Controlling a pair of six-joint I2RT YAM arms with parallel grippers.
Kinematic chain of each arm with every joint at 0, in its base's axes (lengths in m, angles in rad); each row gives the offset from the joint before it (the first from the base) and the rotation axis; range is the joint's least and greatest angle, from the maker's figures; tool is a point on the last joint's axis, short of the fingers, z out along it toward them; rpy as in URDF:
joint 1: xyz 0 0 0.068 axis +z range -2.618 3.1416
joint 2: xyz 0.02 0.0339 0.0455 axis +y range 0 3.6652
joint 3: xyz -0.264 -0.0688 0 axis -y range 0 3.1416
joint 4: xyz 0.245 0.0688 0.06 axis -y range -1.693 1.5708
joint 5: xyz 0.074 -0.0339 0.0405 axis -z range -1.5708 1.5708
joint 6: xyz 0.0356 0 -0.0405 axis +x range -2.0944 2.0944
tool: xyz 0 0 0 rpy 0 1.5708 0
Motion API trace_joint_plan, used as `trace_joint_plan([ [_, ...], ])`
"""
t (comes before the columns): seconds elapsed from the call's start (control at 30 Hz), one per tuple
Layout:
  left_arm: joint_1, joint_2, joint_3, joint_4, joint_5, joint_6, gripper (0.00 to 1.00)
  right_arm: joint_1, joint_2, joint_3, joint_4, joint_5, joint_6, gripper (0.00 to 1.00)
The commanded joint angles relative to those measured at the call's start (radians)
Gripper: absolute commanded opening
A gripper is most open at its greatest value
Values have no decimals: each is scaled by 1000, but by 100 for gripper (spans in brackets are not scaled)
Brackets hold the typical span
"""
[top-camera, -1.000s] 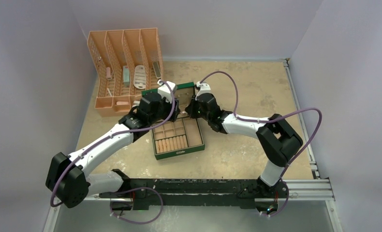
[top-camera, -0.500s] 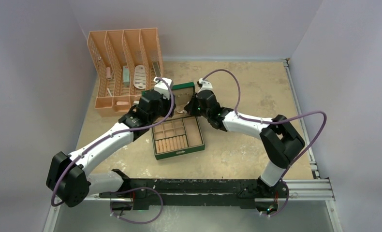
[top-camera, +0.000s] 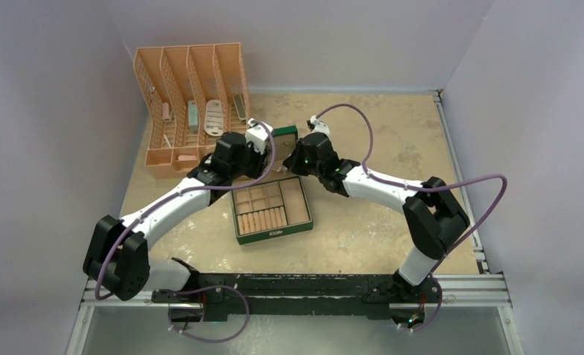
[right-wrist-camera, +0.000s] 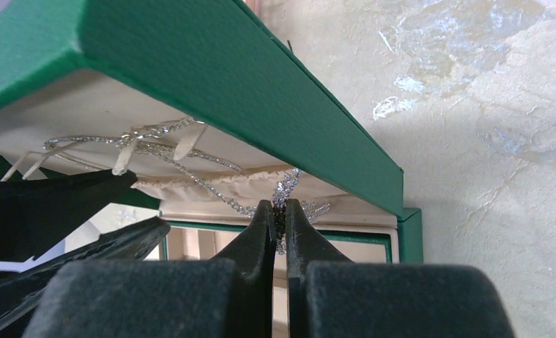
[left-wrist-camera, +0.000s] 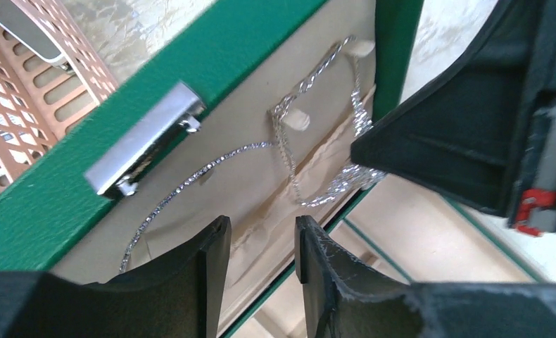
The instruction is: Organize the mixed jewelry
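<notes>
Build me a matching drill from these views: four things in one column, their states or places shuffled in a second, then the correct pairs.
Column one
1. right gripper
2. left gripper
3. silver chain
4. metal clasp

Column two
A. fixed on the edge of the green lid
B. jaws apart, nothing between them
C. jaws shut, pinching glittering links
D. draped across the lid's pale inner lining

Pairs: 1-C, 2-B, 3-D, 4-A

right claw [right-wrist-camera: 279, 206] pinching silver chain [right-wrist-camera: 286, 184], green lid [right-wrist-camera: 212, 63] above
</notes>
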Motion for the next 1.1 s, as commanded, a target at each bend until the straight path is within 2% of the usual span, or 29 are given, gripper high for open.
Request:
trace_joint_plan([
  [0.0,9,31,27,28,-8,175,36,-5,-26,28,-6,5,27,0],
  [0.1,9,62,10,42,-74,258,35,-5,-22,25,1,2,27,0],
  [0.17,10,69,-3,60,-64,275,35,-5,-16,25,4,-2,26,0],
  [0.37,9,84,-38,98,-44,269,36,-8,-21,25,15,-17,27,0],
  [0.7,8,118,-56,65,-43,249,33,-20,-48,16,33,-46,29,0],
  [0.93,7,123,-34,27,-17,265,14,-29,-58,1,54,-82,48,0],
  [1.07,7,104,-20,0,11,289,1,-46,-102,-35,137,-140,73,0],
])
